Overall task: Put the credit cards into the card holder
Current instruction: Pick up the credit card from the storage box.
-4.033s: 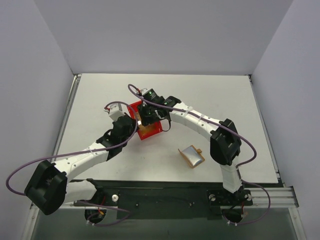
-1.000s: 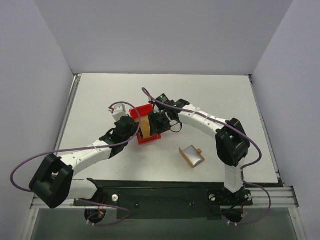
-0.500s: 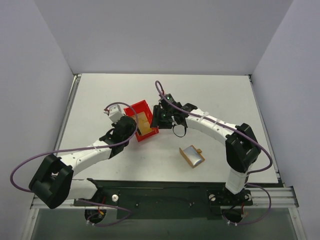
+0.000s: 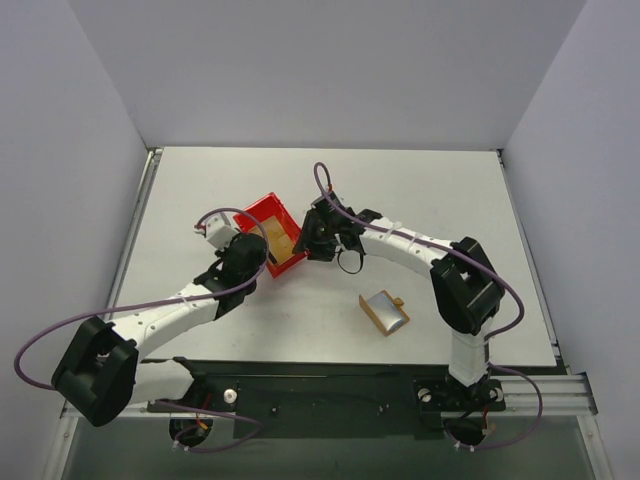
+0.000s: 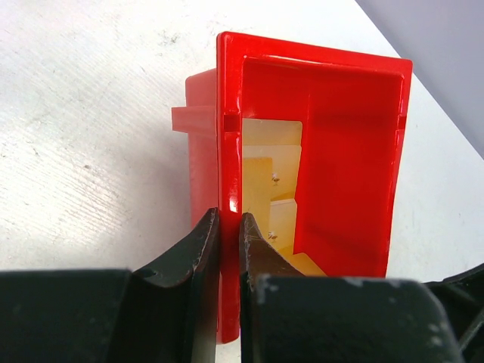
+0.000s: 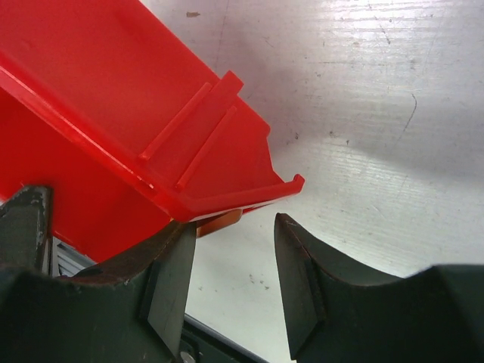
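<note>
Left pincer clamped on side wall of red plastic bin; bin looks tipped. Thin flat golden credit cards inside bin, just past left pincer tips. Right pincer apart, holds nothing, beside bin corner. Small orange-tan folding card holder on white worktop, well apart from both pincers. Cards likely light, stiff, slippery; best pinch by free edge
</note>
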You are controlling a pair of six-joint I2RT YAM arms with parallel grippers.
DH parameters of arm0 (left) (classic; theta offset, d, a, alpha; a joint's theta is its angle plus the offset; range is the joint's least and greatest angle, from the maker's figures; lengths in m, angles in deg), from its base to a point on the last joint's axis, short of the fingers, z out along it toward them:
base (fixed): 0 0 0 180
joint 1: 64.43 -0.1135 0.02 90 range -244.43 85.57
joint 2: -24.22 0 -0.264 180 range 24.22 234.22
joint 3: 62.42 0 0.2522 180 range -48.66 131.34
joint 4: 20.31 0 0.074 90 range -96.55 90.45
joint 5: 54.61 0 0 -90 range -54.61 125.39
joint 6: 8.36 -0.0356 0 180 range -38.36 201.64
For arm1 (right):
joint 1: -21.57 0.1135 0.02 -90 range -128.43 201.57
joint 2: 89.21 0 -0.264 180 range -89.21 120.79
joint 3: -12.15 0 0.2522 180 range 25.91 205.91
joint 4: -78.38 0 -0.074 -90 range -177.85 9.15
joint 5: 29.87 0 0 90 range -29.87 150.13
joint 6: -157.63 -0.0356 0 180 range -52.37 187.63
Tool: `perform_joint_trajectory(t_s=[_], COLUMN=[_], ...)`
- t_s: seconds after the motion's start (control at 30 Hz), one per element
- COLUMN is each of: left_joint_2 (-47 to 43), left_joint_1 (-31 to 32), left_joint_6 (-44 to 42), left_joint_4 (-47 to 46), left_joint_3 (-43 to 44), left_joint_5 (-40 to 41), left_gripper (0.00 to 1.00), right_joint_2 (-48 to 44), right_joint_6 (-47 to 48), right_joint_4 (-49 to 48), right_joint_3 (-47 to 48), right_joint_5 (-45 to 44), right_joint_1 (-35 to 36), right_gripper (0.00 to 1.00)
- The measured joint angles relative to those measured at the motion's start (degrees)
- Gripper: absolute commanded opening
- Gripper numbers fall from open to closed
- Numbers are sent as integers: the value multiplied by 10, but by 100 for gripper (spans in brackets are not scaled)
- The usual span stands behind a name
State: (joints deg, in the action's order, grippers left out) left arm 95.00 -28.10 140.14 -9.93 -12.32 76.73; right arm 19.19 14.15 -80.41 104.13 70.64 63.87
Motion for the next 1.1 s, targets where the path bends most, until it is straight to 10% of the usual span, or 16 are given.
perform_joint_trajectory(t_s=[1.1], left_joint_2=[-9], left_joint_1=[0], left_joint_6=[15], left_joint_4=[-2], left_joint_3=[-34], left_joint_5=[18], left_gripper=[0], right_joint_2=[54], right_joint_6=[-42], right_joint_4=[-50], right_joint_3=[31], right_joint_5=[54], right_joint_1=[-2], right_gripper=[0])
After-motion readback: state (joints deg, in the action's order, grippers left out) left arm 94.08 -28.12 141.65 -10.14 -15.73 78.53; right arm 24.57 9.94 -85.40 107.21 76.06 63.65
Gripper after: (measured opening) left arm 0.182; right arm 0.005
